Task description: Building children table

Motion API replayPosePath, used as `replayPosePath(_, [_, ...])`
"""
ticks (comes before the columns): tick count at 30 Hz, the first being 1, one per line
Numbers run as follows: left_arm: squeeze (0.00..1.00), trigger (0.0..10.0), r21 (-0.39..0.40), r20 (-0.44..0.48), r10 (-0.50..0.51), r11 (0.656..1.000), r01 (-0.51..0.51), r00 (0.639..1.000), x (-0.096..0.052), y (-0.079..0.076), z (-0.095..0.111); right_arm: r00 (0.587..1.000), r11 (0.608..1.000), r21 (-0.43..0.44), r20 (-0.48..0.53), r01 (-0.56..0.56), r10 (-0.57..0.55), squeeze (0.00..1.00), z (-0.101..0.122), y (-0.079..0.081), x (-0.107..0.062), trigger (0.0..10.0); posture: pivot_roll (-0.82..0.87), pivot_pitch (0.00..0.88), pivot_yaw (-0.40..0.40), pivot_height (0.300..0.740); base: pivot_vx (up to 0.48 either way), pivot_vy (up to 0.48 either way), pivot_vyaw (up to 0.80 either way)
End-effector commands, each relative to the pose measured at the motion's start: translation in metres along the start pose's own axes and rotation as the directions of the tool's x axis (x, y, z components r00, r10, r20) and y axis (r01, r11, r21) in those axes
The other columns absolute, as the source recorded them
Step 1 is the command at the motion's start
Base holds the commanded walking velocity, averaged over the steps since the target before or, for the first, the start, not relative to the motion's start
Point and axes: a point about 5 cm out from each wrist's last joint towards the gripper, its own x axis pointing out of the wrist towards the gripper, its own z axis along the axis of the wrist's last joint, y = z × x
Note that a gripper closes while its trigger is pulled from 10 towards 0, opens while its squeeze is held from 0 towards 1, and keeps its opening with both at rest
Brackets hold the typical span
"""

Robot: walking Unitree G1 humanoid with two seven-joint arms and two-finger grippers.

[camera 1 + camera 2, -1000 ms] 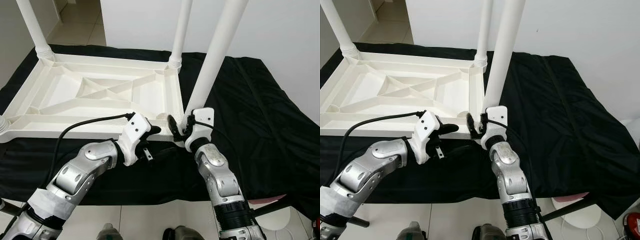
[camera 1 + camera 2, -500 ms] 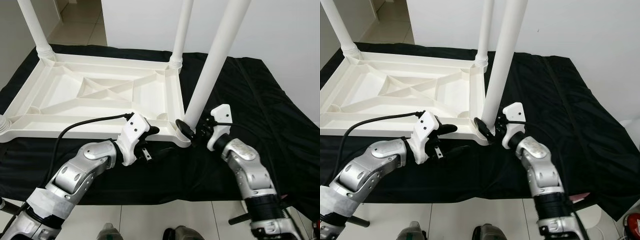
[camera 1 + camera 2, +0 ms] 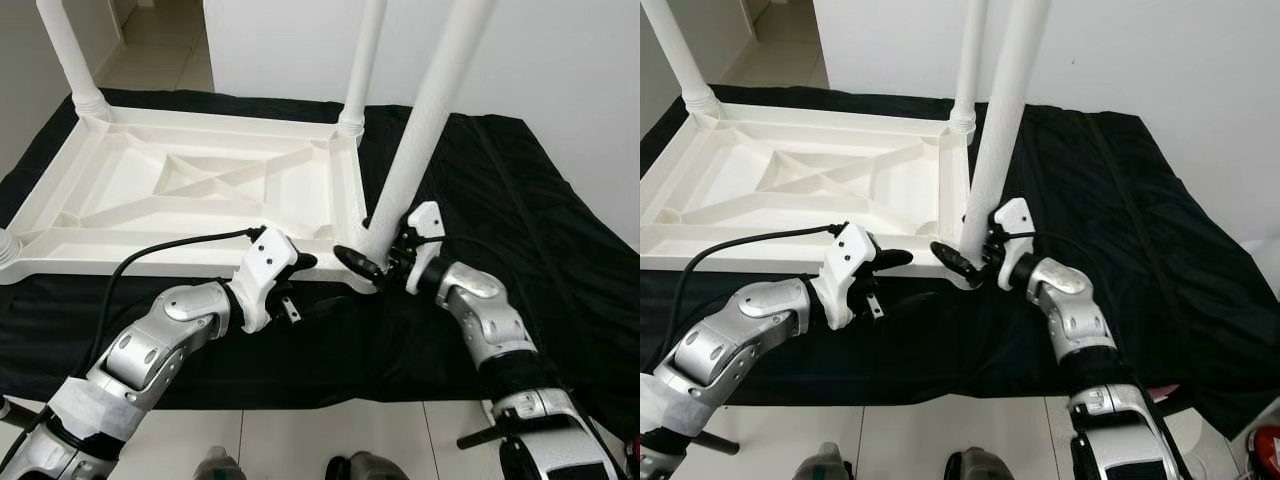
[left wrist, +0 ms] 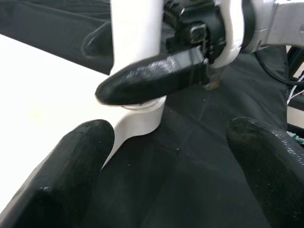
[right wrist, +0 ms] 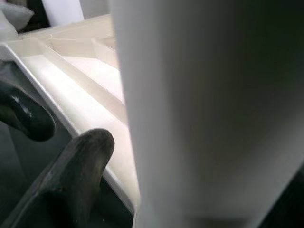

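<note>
The white children's table [image 3: 100, 265] lies upside down on a black cloth [image 3: 520, 220], with its ribbed underside up. White legs stand at the far left [image 3: 70, 50] and far right [image 3: 360, 60] corners. At the near right corner the tall table leg [image 3: 425, 120] stands in its socket. My right gripper [image 3: 375, 250] is open around the base of this leg; one black finger [image 4: 152, 78] lies across its front. My left gripper [image 3: 312, 283] hovers open at the table's front edge, just left of that corner, with nothing between its fingers [image 4: 57, 175].
A stub of a leg [image 3: 5, 250] shows at the near left corner. A white wall [image 3: 560, 60] rises behind the cloth, and pale floor tiles [image 3: 300, 440] run along its near edge. A black cable [image 3: 170, 245] crosses the table's front rim to my left wrist.
My right gripper swung from the front of the leg's base out to its right side, then moved back in to the base. My left gripper has barely moved.
</note>
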Motion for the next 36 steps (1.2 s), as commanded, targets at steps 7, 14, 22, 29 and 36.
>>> replayPosePath(7, [0.00, 10.0, 0.007, 0.001, -0.147, 0.989, 0.147, 0.989, 0.000, -0.009, 0.001, 0.997, 0.998, -0.019, -0.050, -0.056, 0.055, 0.00, -0.012, 0.002, 0.007, 0.0, 0.15, 0.008, -0.062, 0.740, 0.000, 0.000, 0.00])
replayPosePath(14, [0.00, 10.0, 0.002, 0.002, -0.148, 0.989, 0.148, 0.989, -0.001, -0.010, 0.000, 0.997, 0.999, -0.019, -0.056, -0.047, 0.046, 0.00, -0.017, 0.001, 0.002, 2.5, 0.15, 0.011, -0.066, 0.740, 0.000, 0.000, 0.00])
replayPosePath(22, [0.00, 10.0, -0.002, 0.007, -0.152, 0.988, 0.152, 0.988, 0.002, -0.011, -0.001, 0.975, 0.978, -0.011, -0.081, 0.208, -0.208, 0.00, -0.025, 0.009, -0.003, 10.0, 0.13, 0.019, -0.084, 0.740, 0.000, 0.000, 0.00])
replayPosePath(29, [0.00, 10.0, -0.006, 0.000, -0.160, 0.987, 0.160, 0.987, 0.003, -0.012, -0.004, 0.945, 0.943, 0.061, -0.061, 0.326, -0.323, 0.00, -0.025, 0.023, -0.005, 10.0, 0.10, 0.016, -0.072, 0.740, 0.000, 0.000, 0.00])
replayPosePath(36, [0.00, 10.0, 0.002, -0.003, -0.171, 0.985, 0.171, 0.985, 0.003, -0.007, 0.000, 0.793, 0.759, 0.244, -0.090, 0.604, -0.602, 0.00, -0.023, 0.037, -0.002, 10.0, 0.11, 0.010, -0.063, 0.740, 0.000, 0.000, 0.00])
